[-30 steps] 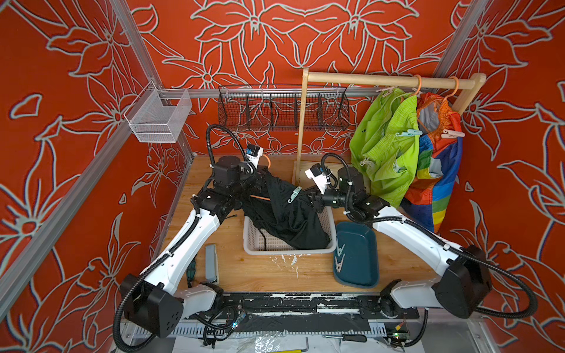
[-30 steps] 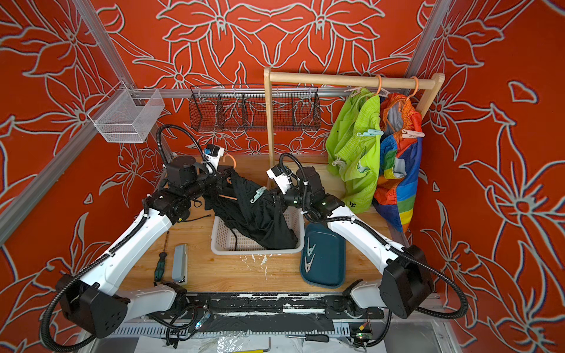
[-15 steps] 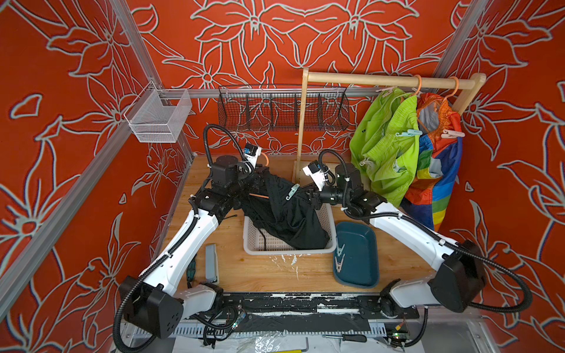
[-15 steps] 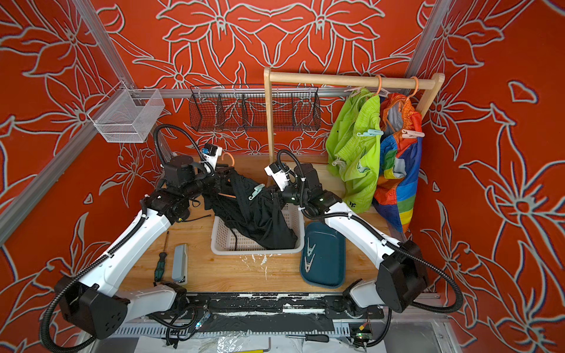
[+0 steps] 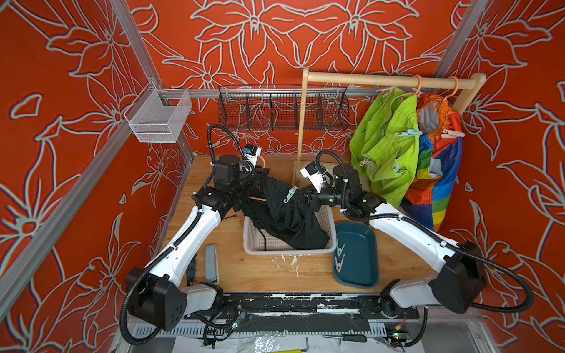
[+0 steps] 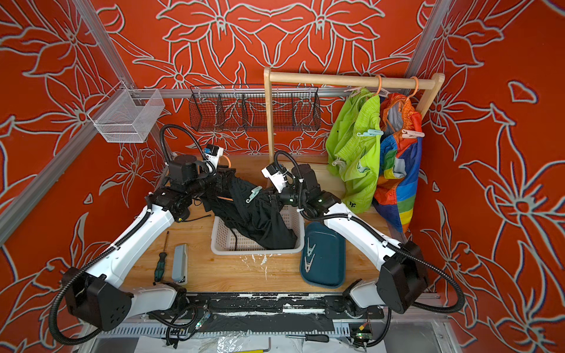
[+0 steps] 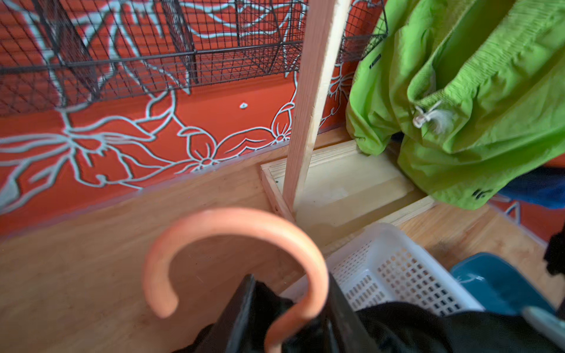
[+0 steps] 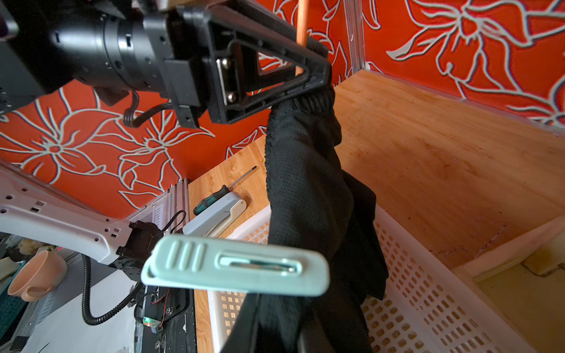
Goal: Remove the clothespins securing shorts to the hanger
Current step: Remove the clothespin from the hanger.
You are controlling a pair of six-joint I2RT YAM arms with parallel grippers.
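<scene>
Clamping black shorts [image 5: 284, 214], right jaws trail them into basket [image 5: 287, 251]; left jaws close on hanger [image 7: 232, 220].

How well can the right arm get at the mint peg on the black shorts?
Probably yes. The right tool sits beside the peg, which sticks out above the black shorts, and the left tool is closing on the hanger. The right tool grips the shorts.

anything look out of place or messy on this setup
A screwdriver and a grey stapler-like tool lie loose on the table, front left, unrelated to the laundry. White flecks mar the wood before the white basket. The black shorts sag half into that basket with a mint clothespin still clipped on.
</scene>
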